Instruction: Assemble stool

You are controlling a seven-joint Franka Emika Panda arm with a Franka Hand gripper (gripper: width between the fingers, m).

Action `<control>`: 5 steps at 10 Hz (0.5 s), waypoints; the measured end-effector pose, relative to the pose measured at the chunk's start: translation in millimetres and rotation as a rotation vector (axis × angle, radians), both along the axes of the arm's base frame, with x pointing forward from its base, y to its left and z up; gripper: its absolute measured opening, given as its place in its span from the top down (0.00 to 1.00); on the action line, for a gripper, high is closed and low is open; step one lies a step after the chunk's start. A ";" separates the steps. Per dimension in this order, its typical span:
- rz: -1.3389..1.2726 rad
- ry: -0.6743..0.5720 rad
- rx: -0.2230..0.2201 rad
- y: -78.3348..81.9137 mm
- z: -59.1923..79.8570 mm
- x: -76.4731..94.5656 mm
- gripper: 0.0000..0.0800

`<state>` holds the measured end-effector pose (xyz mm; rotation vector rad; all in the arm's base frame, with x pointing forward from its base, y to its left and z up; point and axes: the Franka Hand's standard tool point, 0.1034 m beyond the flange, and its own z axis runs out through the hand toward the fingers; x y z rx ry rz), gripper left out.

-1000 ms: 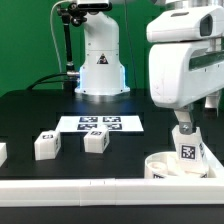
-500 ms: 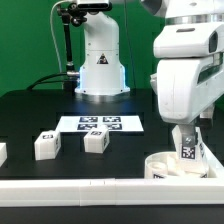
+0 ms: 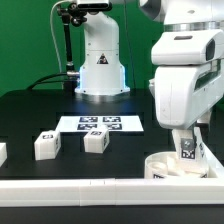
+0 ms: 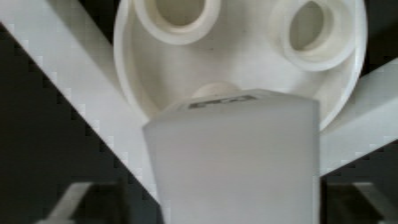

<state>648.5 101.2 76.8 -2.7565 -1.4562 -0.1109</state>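
Note:
My gripper (image 3: 186, 137) is closing on a white leg block (image 3: 187, 150) with a square tag that stands upright over the round seat disc (image 3: 163, 166) at the exterior view's lower right. The leg's lower end is at the disc; I cannot tell whether it is seated. In the wrist view the leg (image 4: 231, 150) fills the middle between my fingers (image 4: 61, 203), its far end at a socket of the seat disc (image 4: 214, 60), which shows two more round holes. Two loose leg blocks (image 3: 45, 144) (image 3: 96, 141) stand on the black table.
The marker board (image 3: 100, 124) lies in the table's middle. A long white rail (image 3: 70, 191) runs along the near edge. Part of another white block (image 3: 2, 153) shows at the exterior view's left edge. The robot base (image 3: 100, 60) stands behind.
The arm's wrist housing has shifted a little toward the exterior view's left and turned slightly. The leg between my open fingers stays over the seat disc at almost the same spot.

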 end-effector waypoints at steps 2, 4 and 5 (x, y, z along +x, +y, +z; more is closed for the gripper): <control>-0.001 0.000 0.000 -0.6 -0.1 0.0 0.58; -0.038 0.002 0.002 -0.7 -0.1 0.0 0.58; -0.060 0.004 0.004 -0.7 -0.1 0.0 0.58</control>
